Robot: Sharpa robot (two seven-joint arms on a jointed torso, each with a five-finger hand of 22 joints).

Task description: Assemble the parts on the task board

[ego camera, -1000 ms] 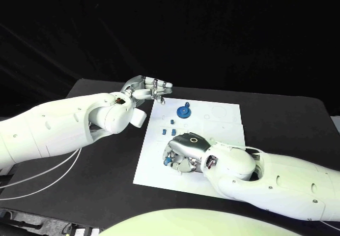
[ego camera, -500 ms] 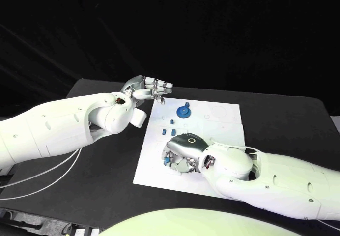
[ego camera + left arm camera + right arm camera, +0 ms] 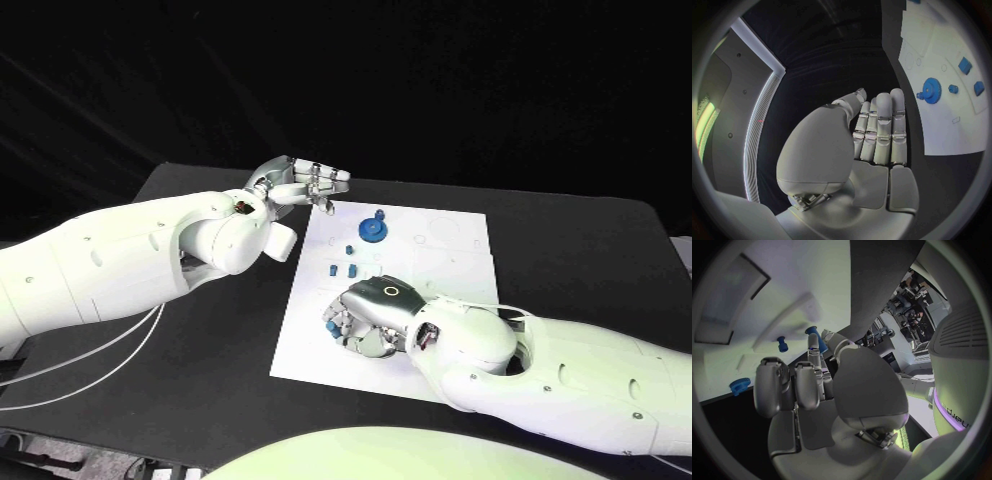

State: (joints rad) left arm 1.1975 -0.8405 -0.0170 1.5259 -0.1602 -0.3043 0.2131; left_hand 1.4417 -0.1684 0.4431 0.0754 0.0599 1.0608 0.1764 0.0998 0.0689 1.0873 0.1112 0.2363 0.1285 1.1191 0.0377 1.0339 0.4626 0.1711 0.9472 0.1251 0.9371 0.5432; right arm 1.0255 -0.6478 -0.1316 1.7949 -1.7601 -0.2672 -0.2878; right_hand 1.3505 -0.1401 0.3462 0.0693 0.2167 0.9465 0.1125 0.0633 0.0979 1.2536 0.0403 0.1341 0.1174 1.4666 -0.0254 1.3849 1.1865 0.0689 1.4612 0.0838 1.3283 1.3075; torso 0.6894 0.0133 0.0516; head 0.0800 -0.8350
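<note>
The white task board (image 3: 447,250) lies in the middle of the black table. A blue gear (image 3: 374,228) sits at its far left, also seen in the left wrist view (image 3: 931,89). Small blue parts (image 3: 340,268) lie just nearer. My right hand (image 3: 372,315) is low over the board's near left part, and a small blue part (image 3: 814,336) is pinched between its thumb and a finger. A blue peg (image 3: 781,343) lies on the board just beyond those fingertips. My left hand (image 3: 303,182) hovers off the board's far left corner, fingers (image 3: 879,130) straight and side by side, holding nothing.
Bare black table (image 3: 202,330) surrounds the board on all sides. My left forearm (image 3: 130,260) stretches across the table's left half, and my right forearm (image 3: 562,375) covers the near right. White cables (image 3: 72,370) hang by the near left edge.
My right hand has slid a little toward the board's near left edge with the blue part in its fingers. The left hand has stayed put.
</note>
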